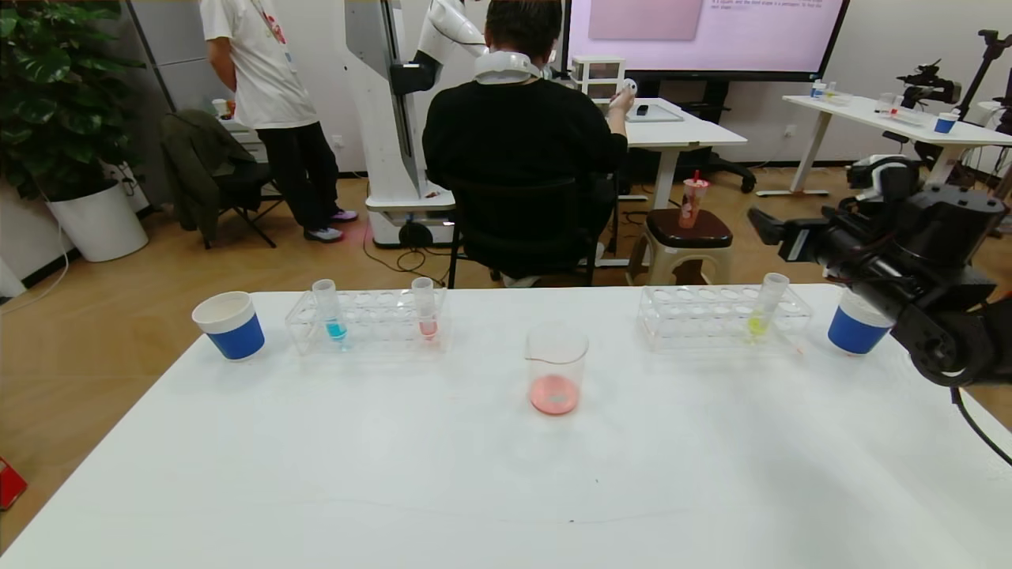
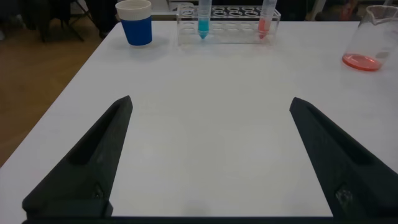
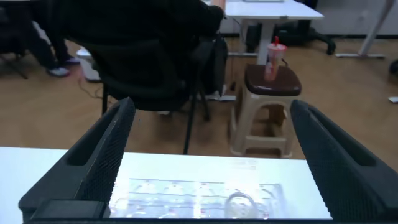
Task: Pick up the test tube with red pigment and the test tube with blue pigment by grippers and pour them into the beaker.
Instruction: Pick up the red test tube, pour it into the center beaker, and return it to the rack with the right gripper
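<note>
The beaker point(image 1: 556, 368) sat mid-bench with a thin pool of pinkish-red liquid at the bottom. Off to the left, a clear rack point(image 1: 368, 320) held the blue tube point(image 1: 330, 310) and, further right in it, a red tube point(image 1: 425, 307), both upright, next to a blue cup point(image 1: 229, 325). The right tool point(image 3: 211, 155) hung above the far right rack point(image 1: 723, 316), fingers wide apart and gripping nothing, with a yellow-green tube point(image 1: 765, 305) standing in that rack. The left tool point(image 2: 211, 155) was low over the bare near bench point(image 1: 395, 474), also spread wide and empty.
</note>
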Tool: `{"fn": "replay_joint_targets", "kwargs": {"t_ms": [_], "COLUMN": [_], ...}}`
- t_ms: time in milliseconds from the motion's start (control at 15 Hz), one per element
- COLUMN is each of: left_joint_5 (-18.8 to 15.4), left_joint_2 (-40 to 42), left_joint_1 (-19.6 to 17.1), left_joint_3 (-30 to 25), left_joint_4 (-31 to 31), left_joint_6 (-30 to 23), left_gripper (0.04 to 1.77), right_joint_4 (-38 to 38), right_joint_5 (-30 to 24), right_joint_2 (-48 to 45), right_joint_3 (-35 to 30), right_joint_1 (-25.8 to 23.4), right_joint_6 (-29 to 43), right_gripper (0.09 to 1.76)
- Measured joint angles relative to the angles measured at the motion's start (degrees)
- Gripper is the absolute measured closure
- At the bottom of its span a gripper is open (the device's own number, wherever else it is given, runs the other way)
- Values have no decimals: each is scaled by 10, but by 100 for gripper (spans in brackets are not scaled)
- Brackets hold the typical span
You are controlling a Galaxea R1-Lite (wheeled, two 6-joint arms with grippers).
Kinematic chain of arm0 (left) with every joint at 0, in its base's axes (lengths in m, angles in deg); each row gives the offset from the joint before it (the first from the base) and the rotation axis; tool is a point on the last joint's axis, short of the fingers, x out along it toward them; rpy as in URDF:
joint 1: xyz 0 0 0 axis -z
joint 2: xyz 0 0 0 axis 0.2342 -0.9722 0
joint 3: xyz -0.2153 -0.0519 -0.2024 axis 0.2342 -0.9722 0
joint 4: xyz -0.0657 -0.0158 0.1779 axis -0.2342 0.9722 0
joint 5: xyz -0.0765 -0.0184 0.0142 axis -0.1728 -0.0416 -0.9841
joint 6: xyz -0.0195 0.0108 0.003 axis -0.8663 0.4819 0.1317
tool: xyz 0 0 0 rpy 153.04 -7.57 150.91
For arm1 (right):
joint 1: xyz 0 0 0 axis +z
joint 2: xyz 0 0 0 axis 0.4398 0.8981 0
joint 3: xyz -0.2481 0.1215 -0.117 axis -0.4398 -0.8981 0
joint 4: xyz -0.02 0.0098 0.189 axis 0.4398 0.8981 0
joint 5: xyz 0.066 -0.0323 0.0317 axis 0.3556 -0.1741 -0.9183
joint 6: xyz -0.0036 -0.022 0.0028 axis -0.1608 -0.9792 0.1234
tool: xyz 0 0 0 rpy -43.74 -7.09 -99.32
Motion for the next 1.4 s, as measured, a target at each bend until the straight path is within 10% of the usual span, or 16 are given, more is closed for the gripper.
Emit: {"fn": "replay_joint_targets", "kwargs": {"t_ms": [867,1400], "left_joint_5": [0,0], "left_joint_2": [0,0], "left_joint_1": [0,0], "left_joint_3": [0,0], "left_joint_4": [0,0], "left_joint_6": [0,0], "left_gripper": [4,4], "right_joint_4": [40,445], "right_joint_5": [25,15], "right_joint_2": [-483,-914], "right_joint_3": [-213,-271], "right_joint_1": [51,38], "right_joint_6": [-30,-79], "right_gripper": [11,11]}}
